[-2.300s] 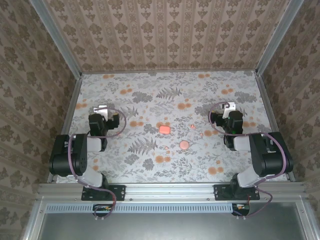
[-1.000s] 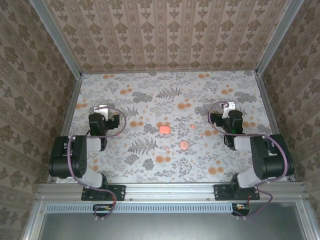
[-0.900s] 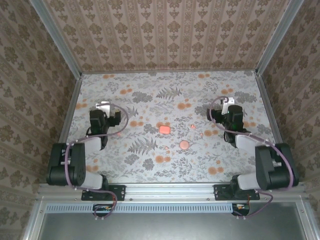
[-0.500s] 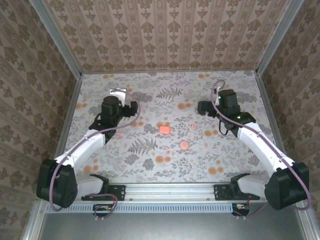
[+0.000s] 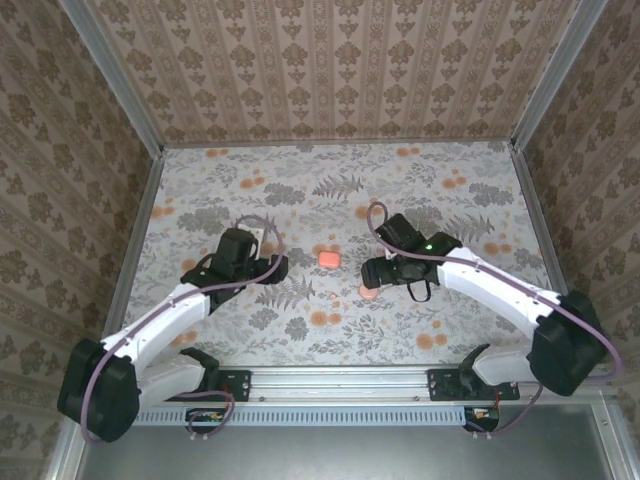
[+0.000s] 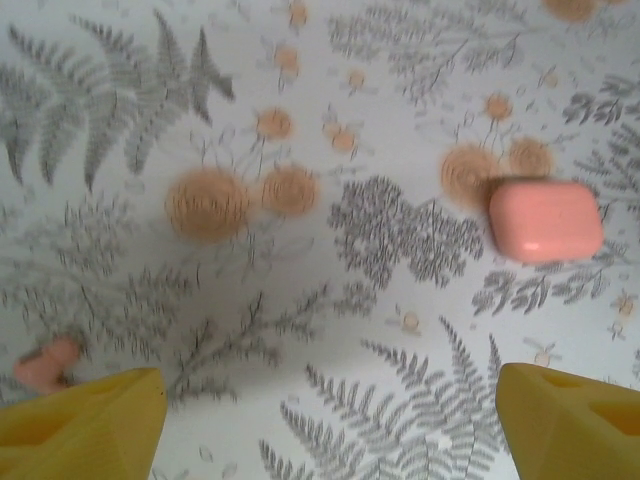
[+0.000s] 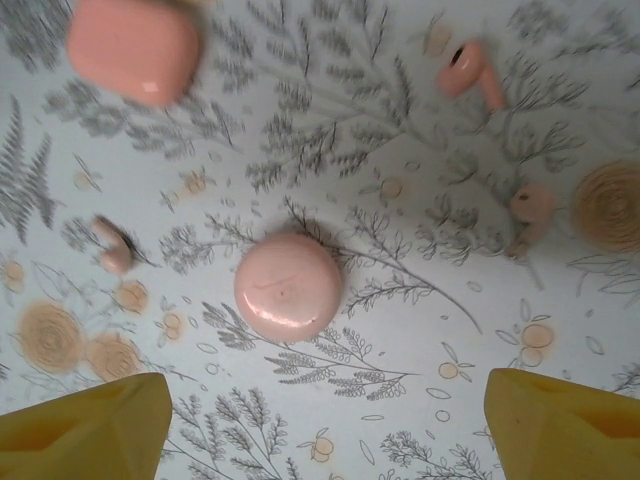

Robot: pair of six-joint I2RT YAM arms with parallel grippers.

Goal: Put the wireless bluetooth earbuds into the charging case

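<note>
Task barely begun: nothing's in the charging case (image 6: pixel 546 220) yet. It lies flat near mid-bench, and its lid looks shut as far as I can tell, so opening it is prob. step one. Then two pick-ups + two insertions. All of that's left to do.

The wireless bluetooth earbuds (image 7: pixel 470 68) lie loose on the bench (image 5: pixel 300 190), apart from the case. In the right wrist view one w/ a clear stem sits top right. Another (image 7: pixel 530 205) lies below it, beside an orange blotch. A small pinkish bit (image 7: pixel 112 245) lies at the left, too blurred to identify. A round pink disc (image 7: pixel 288 285) rests btw these, nearer than the case.

The left gripper (image 6: pixel 328 395) hovers over the bench, w/ the case off to its upper right. Its jaws are wide apart, nothing btw them. The right gripper (image 7: pixel 328 385) hangs above the disc, jaws likewise apart + empty.

Materials:
- **Case:** smooth coral plastic, a rounded-rectangle pebble w/ a soft sheen.
- **Buds:** glossy, small bulb + short stem, w/ a dark opening on the top-right one.
- **Disc:** pale pink, smooth, slightly domed, w/ a highlight.
- **Bench cover:** matte print of grey ferns + flat orange blotches, close enough in colour to confuse w/ the buds.
- **Jaws:** yellow, blocky wedges.
</note>
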